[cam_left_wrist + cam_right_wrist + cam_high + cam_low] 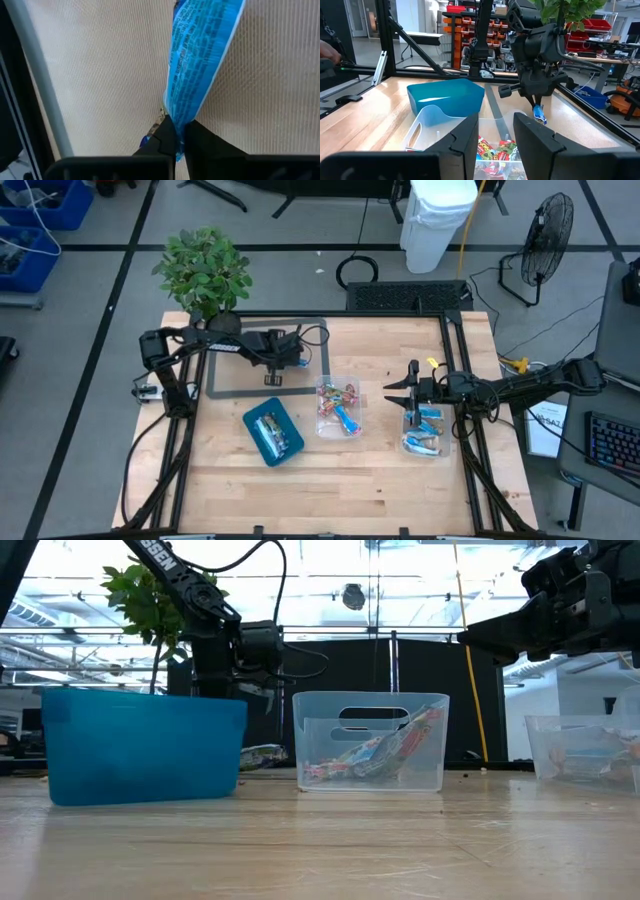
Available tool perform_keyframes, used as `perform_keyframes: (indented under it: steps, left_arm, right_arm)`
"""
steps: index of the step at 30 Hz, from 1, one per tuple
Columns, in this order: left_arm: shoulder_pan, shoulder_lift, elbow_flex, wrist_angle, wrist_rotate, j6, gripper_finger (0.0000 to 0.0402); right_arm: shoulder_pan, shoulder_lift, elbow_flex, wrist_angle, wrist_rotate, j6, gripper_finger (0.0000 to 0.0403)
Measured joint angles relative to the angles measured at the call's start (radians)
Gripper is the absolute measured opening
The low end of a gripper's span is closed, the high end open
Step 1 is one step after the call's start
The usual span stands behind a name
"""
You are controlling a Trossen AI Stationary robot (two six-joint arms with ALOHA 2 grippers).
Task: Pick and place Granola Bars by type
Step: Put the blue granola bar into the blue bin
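Pinching one end of a blue-wrapped granola bar (pixel 200 65), the left gripper (pixel 175 137) has its two fingers pressed together on the wrapper over the pale mat (pixel 235 375) at the back left of the table, well apart from the containers. From the right wrist view the same bar hangs below that gripper, just above the mat.

Near the table's middle a clear tub (pixel 338 408) holds a jumble of red, green and blue bars. To its left sits the teal tray (pixel 272 431) with at least one bar in it. At the right edge a second clear tub (pixel 425 430) holds light blue-and-white bars.

Above that right-hand tub the right gripper (pixel 405 392) waits with its fingers spread and nothing between them.

Judging by the scene, the sorting is midway: one bar has just been seized and now needs carrying to the container for its kind. That next move calls for a lift clear of the mat, a swing toward the containers, and a release low enough that the slick wrapper, held only by its tip, does not slip early.
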Motion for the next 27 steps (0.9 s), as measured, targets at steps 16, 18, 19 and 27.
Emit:
perform_keyframes:
  steps: [16,18,19,27]
  left_arm:
    - [-0.139,-0.385,0.008,-0.024,0.06,-0.172,0.0013]
    - [-0.178,-0.456,-0.004,-0.012,0.071,-0.204,0.0013]
    - [-0.2,-0.487,-0.01,-0.01,0.074,-0.223,0.0013]
    - [-0.363,-0.763,-0.239,0.212,0.129,-0.377,0.0012]
  right_arm:
    - [0.0,0.0,0.0,-0.001,0.0,0.0,0.0114]
    - [0.0,0.0,0.0,-0.001,0.0,0.0,0.0114]
    - [0.0,0.0,0.0,-0.001,0.0,0.0,0.0114]
    - [0.0,0.0,0.0,0.005,-0.001,0.0,0.0114]
